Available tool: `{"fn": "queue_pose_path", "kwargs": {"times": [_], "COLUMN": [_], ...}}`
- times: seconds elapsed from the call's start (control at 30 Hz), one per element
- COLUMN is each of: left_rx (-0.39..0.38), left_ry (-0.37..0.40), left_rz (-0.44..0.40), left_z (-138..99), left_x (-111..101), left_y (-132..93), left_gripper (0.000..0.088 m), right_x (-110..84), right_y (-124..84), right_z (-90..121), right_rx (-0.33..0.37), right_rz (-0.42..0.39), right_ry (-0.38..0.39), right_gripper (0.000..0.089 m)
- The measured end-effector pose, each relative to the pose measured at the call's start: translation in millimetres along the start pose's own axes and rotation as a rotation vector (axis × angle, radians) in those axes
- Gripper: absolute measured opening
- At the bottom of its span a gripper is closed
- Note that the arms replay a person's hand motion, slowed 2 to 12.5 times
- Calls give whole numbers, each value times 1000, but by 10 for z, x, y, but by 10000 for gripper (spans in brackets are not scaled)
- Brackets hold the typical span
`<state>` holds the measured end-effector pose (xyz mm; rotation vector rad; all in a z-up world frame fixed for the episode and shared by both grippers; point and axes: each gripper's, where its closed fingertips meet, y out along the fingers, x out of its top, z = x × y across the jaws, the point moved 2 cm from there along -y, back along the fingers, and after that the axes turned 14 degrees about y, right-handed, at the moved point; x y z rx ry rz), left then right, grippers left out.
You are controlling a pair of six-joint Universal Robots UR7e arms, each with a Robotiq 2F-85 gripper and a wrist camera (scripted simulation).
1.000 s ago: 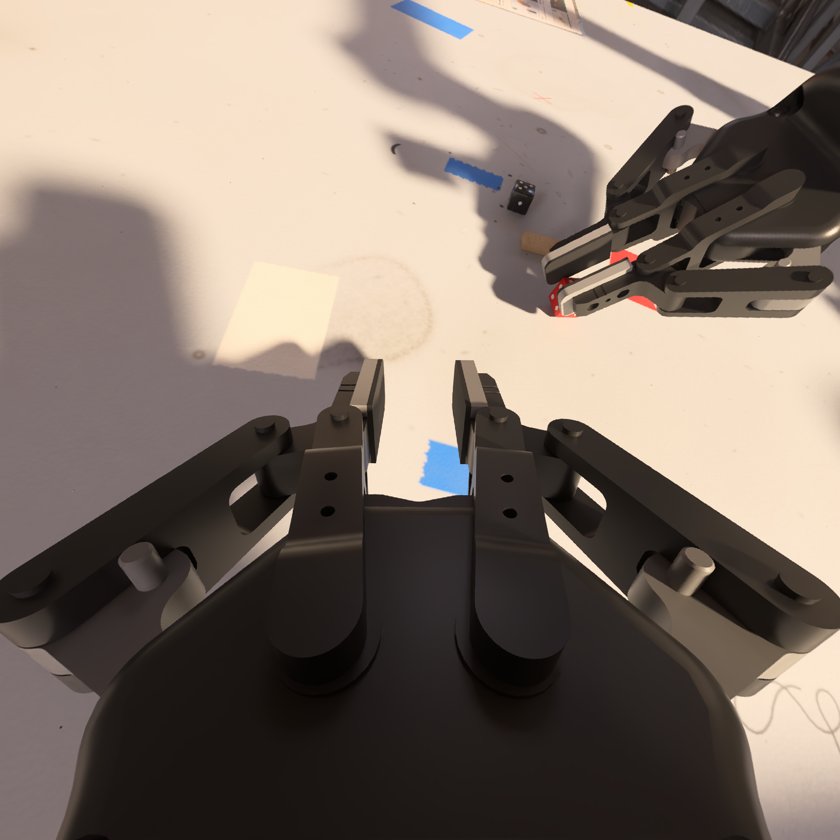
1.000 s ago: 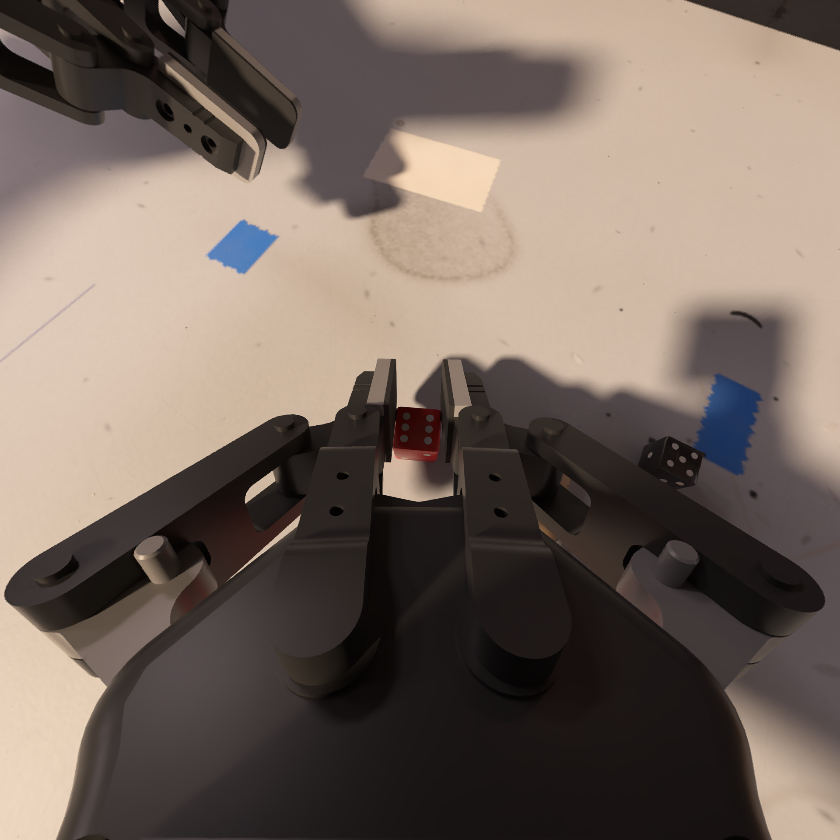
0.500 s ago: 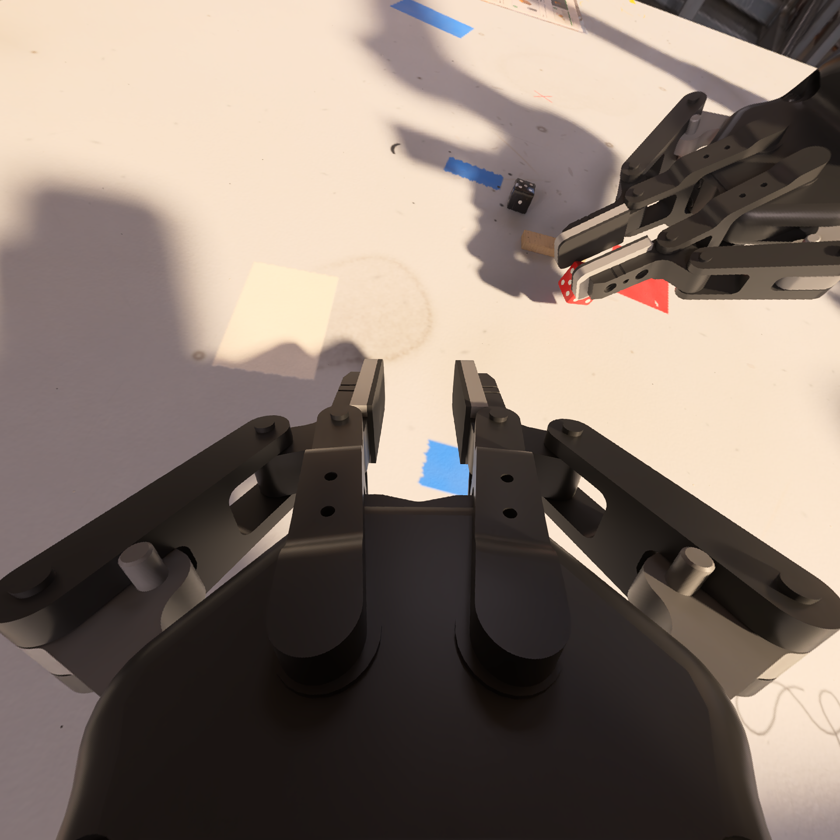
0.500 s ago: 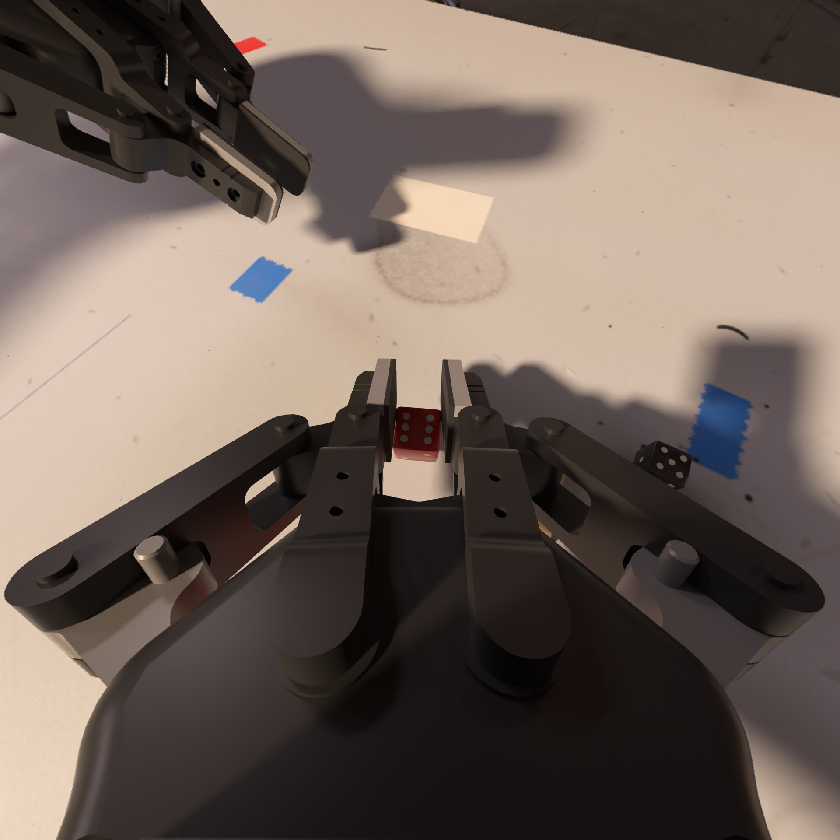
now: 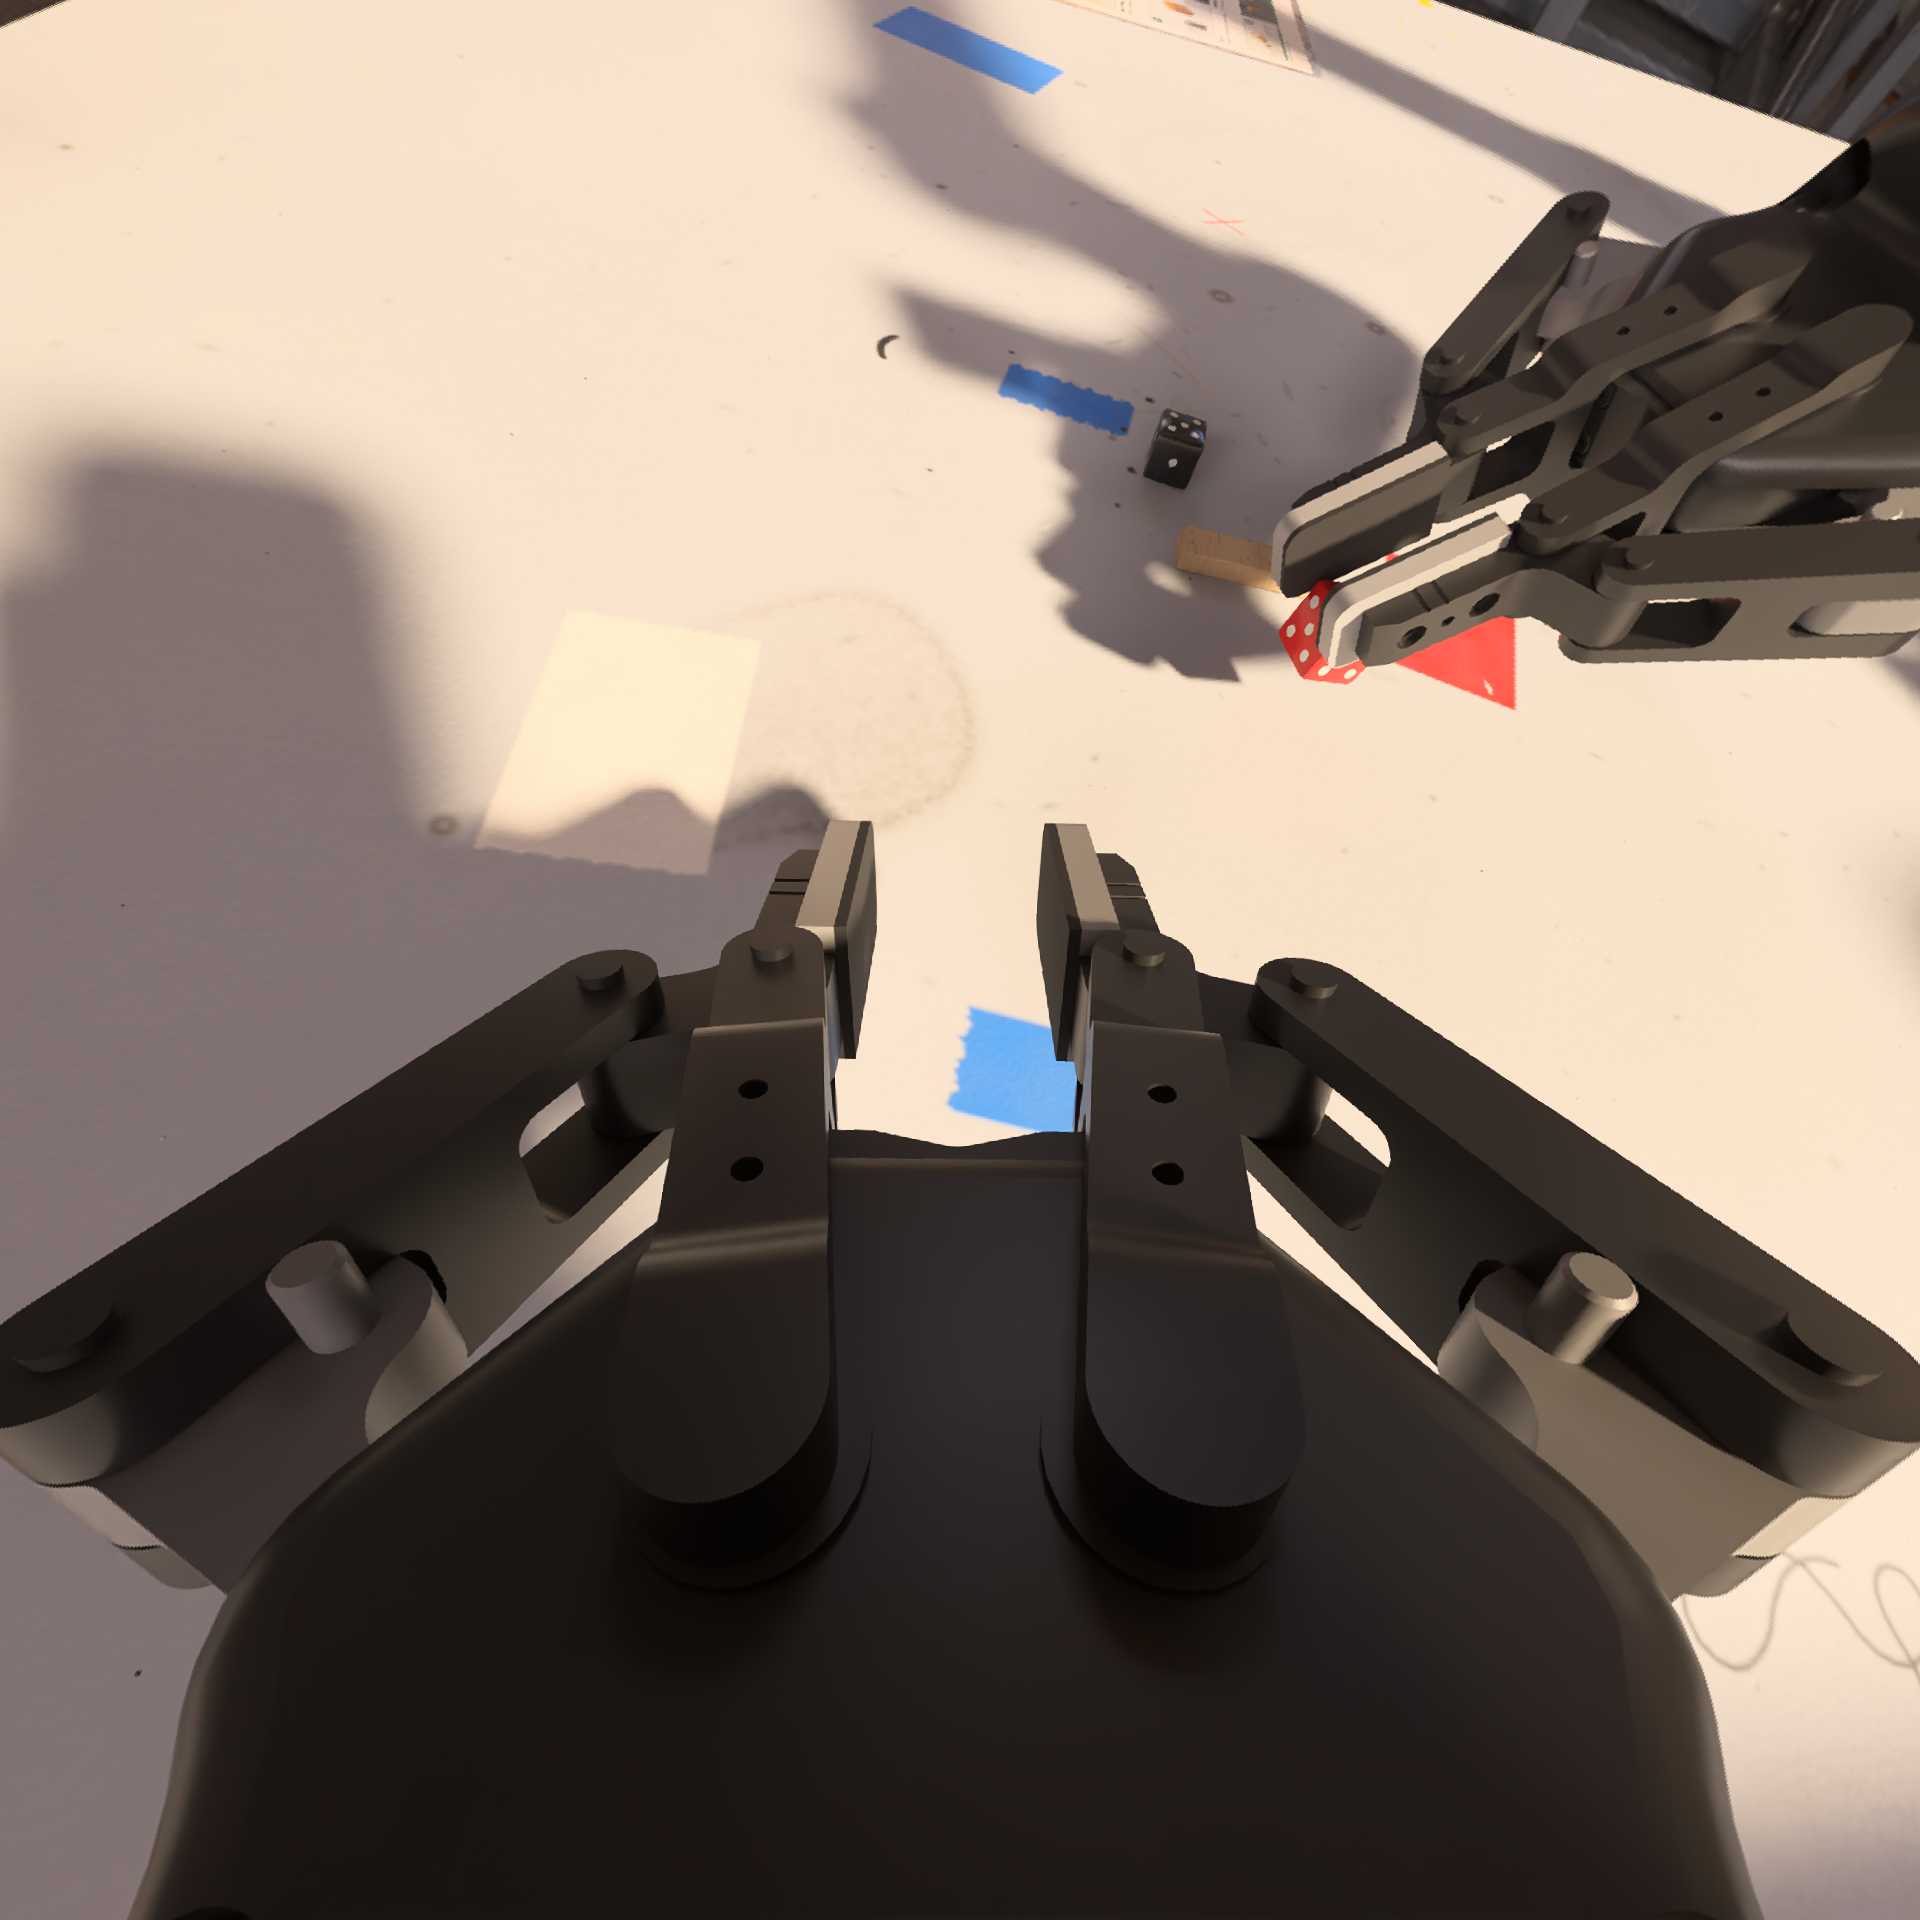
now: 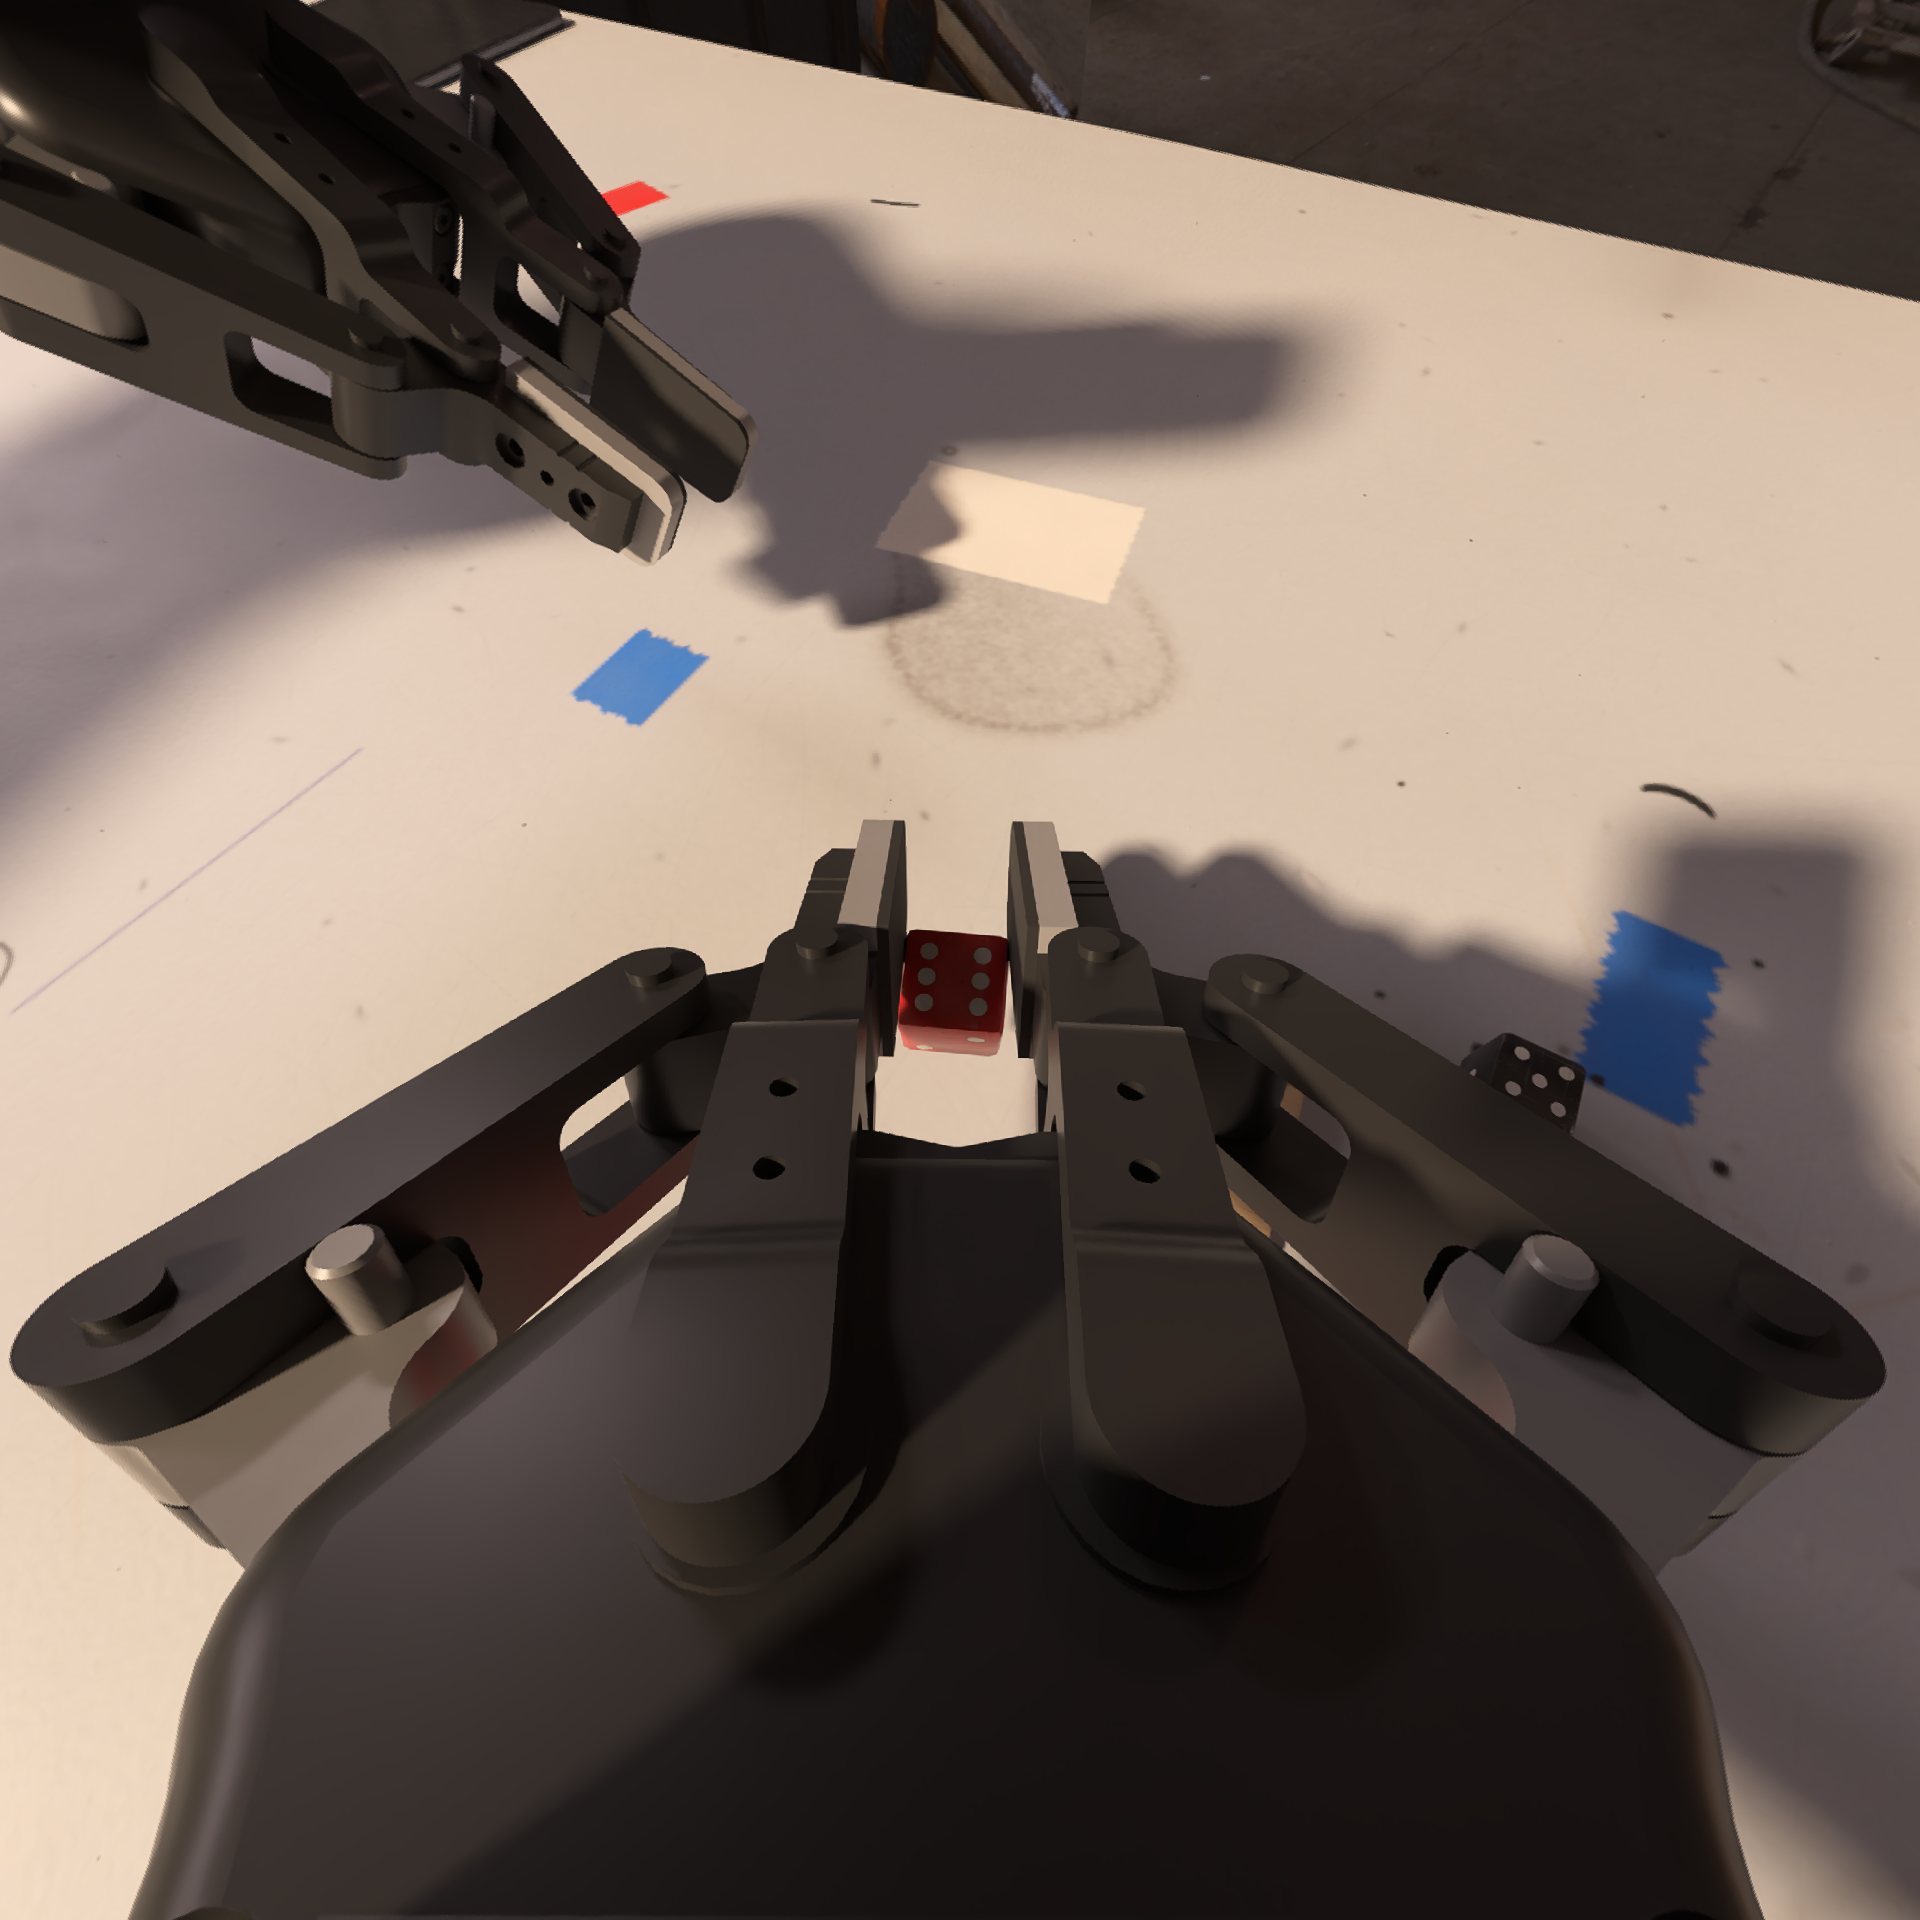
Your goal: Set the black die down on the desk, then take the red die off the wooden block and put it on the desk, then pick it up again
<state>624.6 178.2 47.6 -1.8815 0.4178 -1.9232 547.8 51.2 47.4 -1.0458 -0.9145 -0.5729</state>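
My right gripper point(image 6: 958, 844) is shut on the red die point(image 6: 954, 992) and holds it a little above the white desk point(image 6: 1403, 540). In the left wrist view the right gripper point(image 5: 1311, 582) shows at the right with the red die point(image 5: 1309, 642) between its fingertips, just in front of the small wooden block point(image 5: 1218, 554). The black die point(image 5: 1174, 449) lies on the desk beyond the block; it also shows in the right wrist view point(image 6: 1536, 1075), partly behind my right finger linkage. My left gripper point(image 5: 956, 862) is open and empty over the desk, apart from both dice.
Blue tape strips point(image 5: 1065, 398) point(image 5: 1013, 1070) point(image 6: 1652, 1013) and a red tape triangle point(image 5: 1470, 665) are stuck flat on the desk. A cream paper patch point(image 5: 623, 743) lies beside a round stain point(image 5: 862, 707). The left gripper point(image 6: 675, 488) hovers at the upper left of the right wrist view. The desk's far edge point(image 6: 1455, 208) is behind.
My right gripper has risen and drawn back with the red die held in it, off the desk. The left gripper and the black die have not moved.
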Motion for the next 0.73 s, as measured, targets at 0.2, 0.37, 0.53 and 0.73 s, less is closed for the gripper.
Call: {"fn": "queue_pose_path", "kwargs": {"times": [0.2, 0.37, 0.53, 0.73], "left_rx": [3, 49, 70, 141], "left_ry": [30, 86, 215, 399], "left_rz": [-2, 35, 83, 129], "left_z": [-26, -23, -82, -95], "left_x": [16, 13, 15, 51], "left_y": [3, 32, 100, 195], "left_gripper": [289, 290, 294, 309], "right_x": [17, 33, 36, 44], "right_y": [-14, -33, -35, -41], "right_z": [-4, 9, 2, 2], "right_rx": [13, 34, 47, 66], "right_rz": [-13, -28, -27, -30], "right_ry": [16, 23, 43, 60], "right_gripper": [178, 178, 178, 178]}}
